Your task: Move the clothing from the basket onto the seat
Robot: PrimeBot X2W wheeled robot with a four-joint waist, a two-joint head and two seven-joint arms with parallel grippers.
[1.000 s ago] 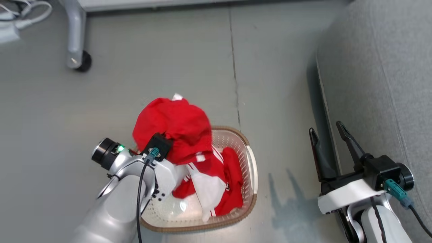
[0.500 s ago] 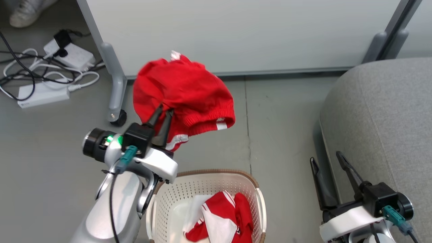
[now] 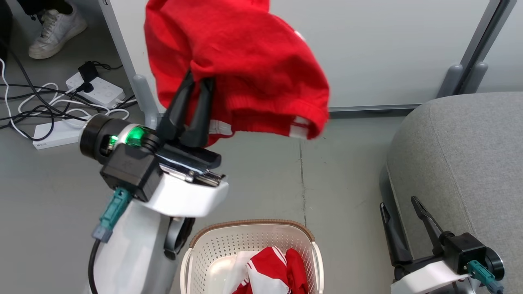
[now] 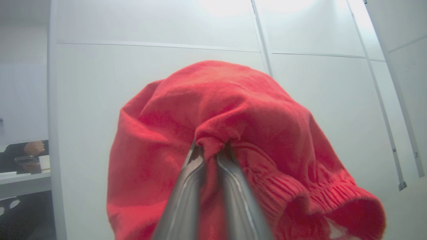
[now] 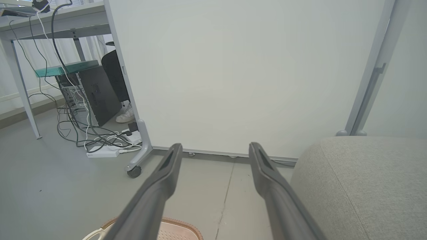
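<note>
Grey seat (image 3: pixel 461 163) on the right, rounded corner at the far left, with the pale panel (image 3: pixel 388 49) standing behind it. And there's the red sweater (image 3: pixel 253 61), high in the air in front of that panel, pinched on a fold by the left gripper (image 3: pixel 199 79), fingers nearly together. The basket (image 3: pixel 204 253) stands on the floor, apart from the seat's left edge, with red-and-white clothes (image 3: pixel 273 273) piled toward its right wall. The right gripper (image 3: pixel 398 203) hovers just beside the seat's left edge, spread wide, holding nothing.
</note>
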